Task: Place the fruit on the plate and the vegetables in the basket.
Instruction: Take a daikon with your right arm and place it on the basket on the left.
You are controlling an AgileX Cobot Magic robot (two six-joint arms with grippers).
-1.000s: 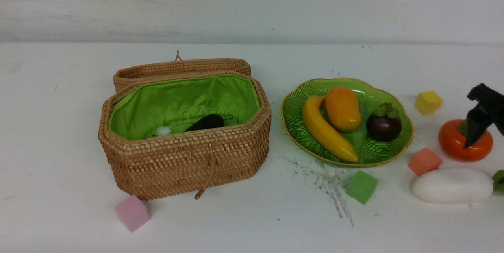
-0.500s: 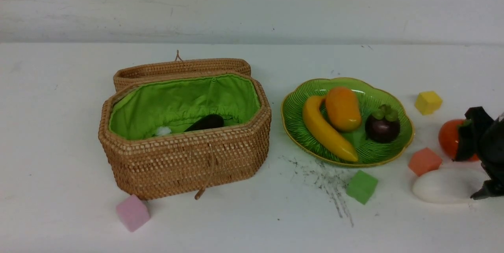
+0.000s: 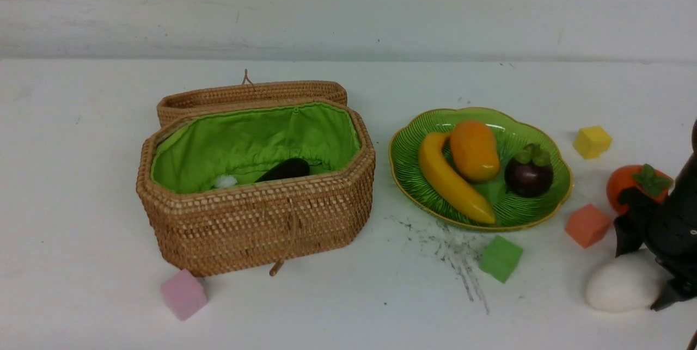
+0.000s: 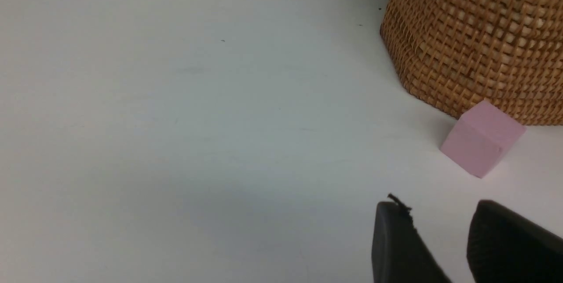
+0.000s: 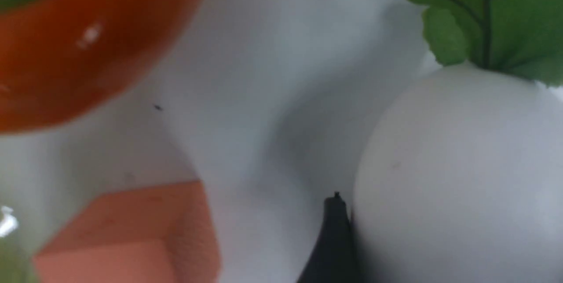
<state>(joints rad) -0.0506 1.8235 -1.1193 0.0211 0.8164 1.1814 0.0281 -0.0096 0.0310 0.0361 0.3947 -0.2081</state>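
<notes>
While wide open astride the radish (image 3: 621, 284), right hand (image 3: 645, 274) beside persimmon (image 3: 625, 185) and orange cube (image 3: 587, 226).

Reading as robot lab test bench. Plain white table (image 3: 81, 203) standing against bare white wall (image 3: 348, 7). Glossy toy fruit (image 3: 474, 151) lying on plate (image 3: 408, 148), open basket (image 3: 256, 225) sitting beside it, props rather than food. Foam cubes (image 3: 500, 258) lying scattered. Dark scuff marks (image 3: 454, 252) streaking tabletop near plate. Black robot arm (image 3: 680, 219) showing at right edge, wrist cameras looking down at table.
</notes>
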